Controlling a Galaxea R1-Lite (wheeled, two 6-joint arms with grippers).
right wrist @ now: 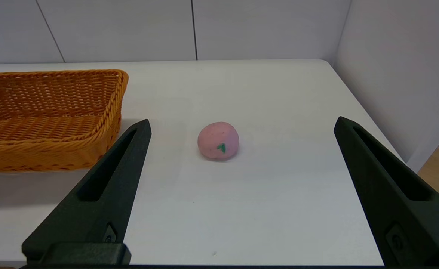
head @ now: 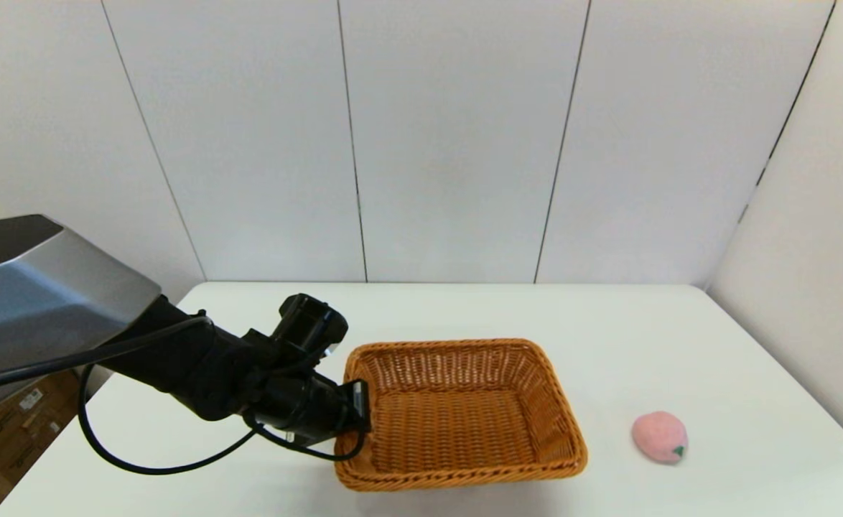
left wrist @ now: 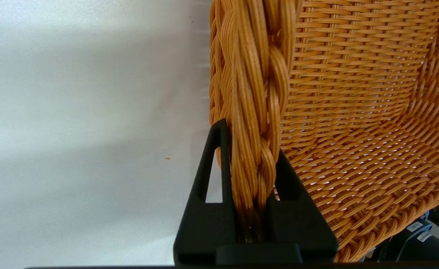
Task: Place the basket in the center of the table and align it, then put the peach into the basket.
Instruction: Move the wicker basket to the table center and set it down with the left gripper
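The orange-brown woven basket [head: 457, 413] sits near the middle of the white table [head: 651, 337], its long sides roughly square to the table's edges. My left gripper [head: 361, 406] is shut on the braided rim of the basket's left wall; the left wrist view shows the basket's rim [left wrist: 257, 112] pinched between my two black fingers [left wrist: 219, 164], my left gripper [left wrist: 250, 144] closed around it. The pink peach [head: 659, 436] lies on the table right of the basket. My right gripper [right wrist: 242, 125] is open, low near the table's front, with the peach [right wrist: 218, 140] some way ahead between its fingers, and the basket [right wrist: 47, 116] off to one side.
White wall panels [head: 450, 136] close off the table's back and right side. A cardboard box [head: 5, 424] sits on the floor beyond the table's left edge. My left arm's cable [head: 141, 459] loops over the front left of the table.
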